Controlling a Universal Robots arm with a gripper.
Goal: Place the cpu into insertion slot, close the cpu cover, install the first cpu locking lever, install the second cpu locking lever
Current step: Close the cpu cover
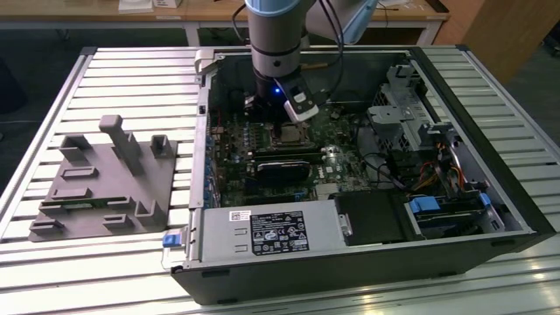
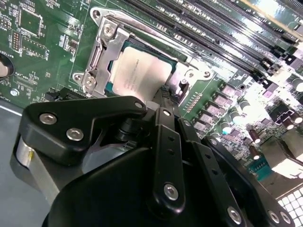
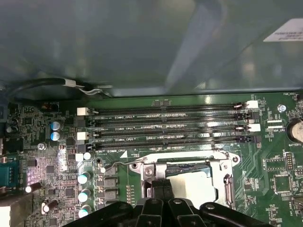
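The cpu (image 2: 142,75) shows its pale silver face in the insertion slot (image 1: 284,134) on the green board. The cpu cover (image 2: 102,47), a silver frame, lies flat around it, and the chip (image 3: 189,182) shows through its cut-out in both wrist views. A thin metal lever (image 3: 113,164) runs along the socket edge beside the memory slots. My gripper (image 3: 159,188) hangs just above the socket's left side. Its black fingers (image 2: 163,109) are pressed together and shut, with nothing visible between them. Its body hides part of the socket.
Long black memory slots (image 3: 165,125) lie right beside the socket. A black graphics card (image 1: 282,169), the power supply (image 1: 262,233) and a drive cage (image 1: 402,111) crowd the open case. A grey fixture (image 1: 105,184) stands on the table at the exterior view's left.
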